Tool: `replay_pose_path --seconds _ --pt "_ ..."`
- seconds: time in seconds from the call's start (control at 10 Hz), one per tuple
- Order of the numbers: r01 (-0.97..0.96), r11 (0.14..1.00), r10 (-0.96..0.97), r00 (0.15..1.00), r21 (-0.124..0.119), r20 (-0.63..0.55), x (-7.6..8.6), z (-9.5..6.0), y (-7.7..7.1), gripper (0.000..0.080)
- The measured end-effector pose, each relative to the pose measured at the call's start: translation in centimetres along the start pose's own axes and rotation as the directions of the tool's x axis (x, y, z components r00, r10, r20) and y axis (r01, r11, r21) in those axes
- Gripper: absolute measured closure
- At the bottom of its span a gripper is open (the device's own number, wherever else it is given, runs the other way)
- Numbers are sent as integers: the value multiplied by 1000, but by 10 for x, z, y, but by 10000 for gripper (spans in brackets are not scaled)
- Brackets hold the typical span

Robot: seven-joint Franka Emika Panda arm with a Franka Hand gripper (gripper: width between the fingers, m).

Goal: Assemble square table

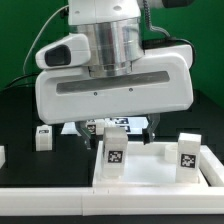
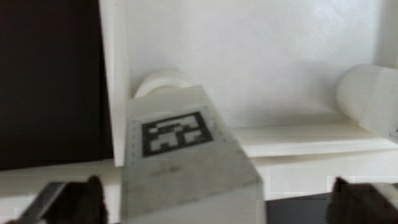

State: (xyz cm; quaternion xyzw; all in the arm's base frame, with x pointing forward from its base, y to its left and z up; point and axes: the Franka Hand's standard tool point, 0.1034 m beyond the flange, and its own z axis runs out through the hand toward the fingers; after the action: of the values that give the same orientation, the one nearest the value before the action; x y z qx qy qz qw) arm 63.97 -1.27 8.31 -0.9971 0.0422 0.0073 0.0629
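Above the square table top (image 1: 150, 165), wide-open jaws are held astride an upright tagged leg (image 2: 187, 150), not touching it.

Green backdrop (image 1: 16, 30), black tabletop (image 1: 15, 118), white rail (image 1: 50, 205)

Tagged legs (image 1: 112, 152) and black worktable (image 1: 18, 120) suggest lab.
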Motion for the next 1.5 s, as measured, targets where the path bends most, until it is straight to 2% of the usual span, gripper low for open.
replay_pose_path --seconds 0.1,0.2,0.3,0.5,0.7,0.8,1.0,1.1,1.2,1.3,1.4,1.5 --pt "-5 1000 5 1000 0 0 0 0 0 416" --pt "-69 998 69 998 1 0 0 0 0 416" --pt "-121 993 121 993 1 0 0 0 0 494" --pt "-320 947 320 947 3 -21 0 1 -1 512" --pt "-478 878 477 876 15 -70 -6 5 -2 512" --pt "-603 797 603 793 33 -80 -5 6 -3 512" --pt "-812 581 814 576 60 -74 -7 7 -6 512" --pt "-906 413 911 410 94 -50 -6 7 -9 512" --pt "-951 289 957 288 108 -25 -6 8 -9 512" --pt "-968 224 974 225 114 -8 -6 8 -8 512" --pt "-961 251 968 251 113 -11 -6 8 -8 512" --pt "-943 313 949 313 109 -21 -7 8 -9 444"
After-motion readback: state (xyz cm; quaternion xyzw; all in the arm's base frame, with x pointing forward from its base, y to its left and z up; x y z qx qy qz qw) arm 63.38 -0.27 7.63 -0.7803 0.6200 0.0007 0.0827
